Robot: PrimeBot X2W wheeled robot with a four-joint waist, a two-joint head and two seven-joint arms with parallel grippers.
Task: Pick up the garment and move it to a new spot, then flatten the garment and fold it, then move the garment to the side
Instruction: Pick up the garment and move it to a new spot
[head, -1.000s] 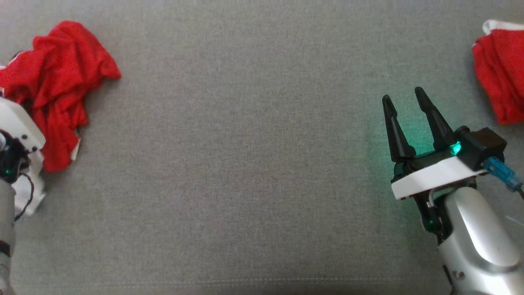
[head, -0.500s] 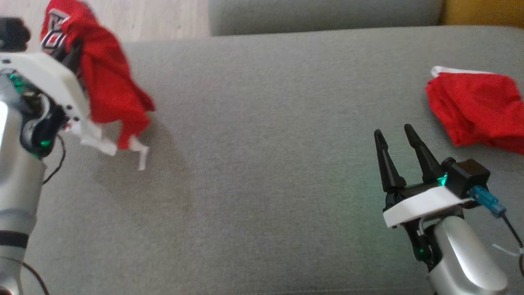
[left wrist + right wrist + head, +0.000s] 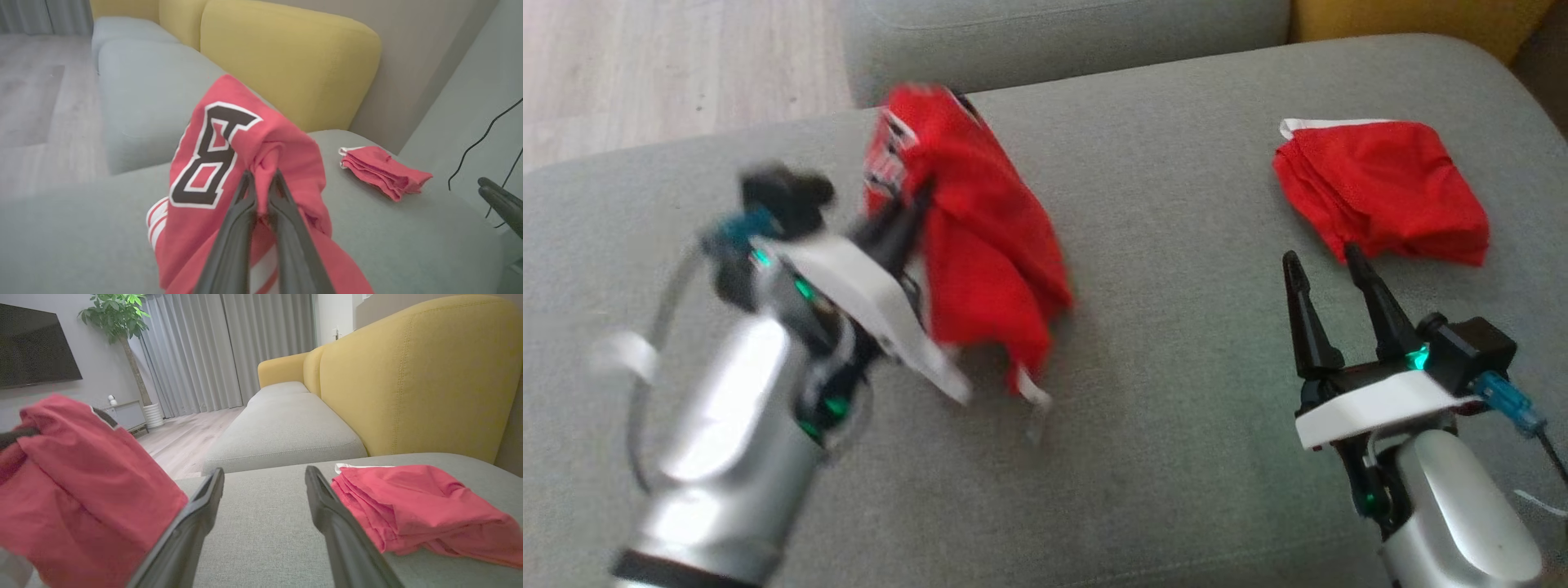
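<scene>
Left wrist view: left gripper fingers closed on a bunched fold of the red garment, which hangs over the grey seat cushion. Right gripper fingers spread and empty, over the cushion's right part, near a folded red cloth.

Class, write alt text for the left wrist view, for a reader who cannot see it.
The left end effector, shut, pinches a bunched red garment with a black-and-white letter, held over a grey sofa cushion. Another red cloth lies folded further along, before a yellow backrest.
</scene>
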